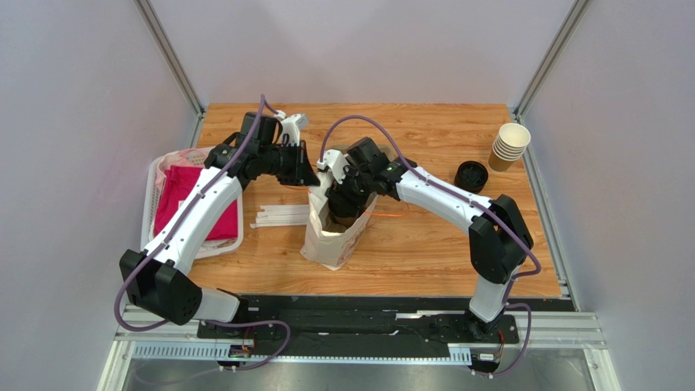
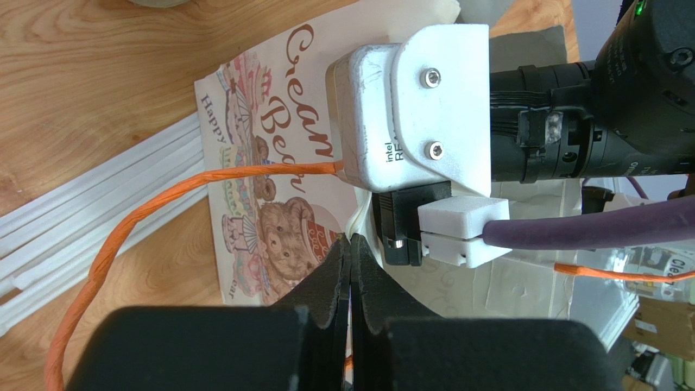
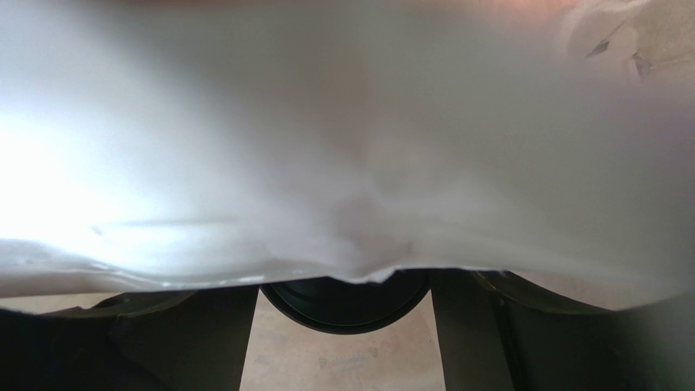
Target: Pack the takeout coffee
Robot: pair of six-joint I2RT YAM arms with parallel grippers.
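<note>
— So, which step is the robot on?

— Judging by the layout, the lowering. The printed paper bag [image 1: 330, 244] stands about mid-table [image 1: 424, 244], somewhat nearer the near edge. The left gripper [image 2: 352, 269] has its fingers pressed together on the bag's white rim [image 2: 356, 232], pinching it so the mouth gapes. The bag's orange handle [image 2: 163, 195] trails loose over the wood.

— And the takeout coffee?

— Inside the bag, with the right gripper [image 3: 344, 318]. The right wrist view shows mostly white paper wall. At the bottom of that view the cup's round black lid [image 3: 344, 301] sits between the two dark fingers [image 3: 188, 342]. They stand wide apart but seem to lie against either side of it, so it reads as a grip on the cup. The cup's body is hidden, and whether it rests on the bag floor cannot be told.

— What does the next move call for?

— Probably seating the cup upright on the bag's floor, then spreading the fingers and lifting straight out without snagging the paper. The left pinch should hold until the arm is clear.

— Anything else nearby?

— A stack of cream cups [image 1: 510, 145] and a loose black lid [image 1: 471, 175] stand by the right edge, well apart.
</note>
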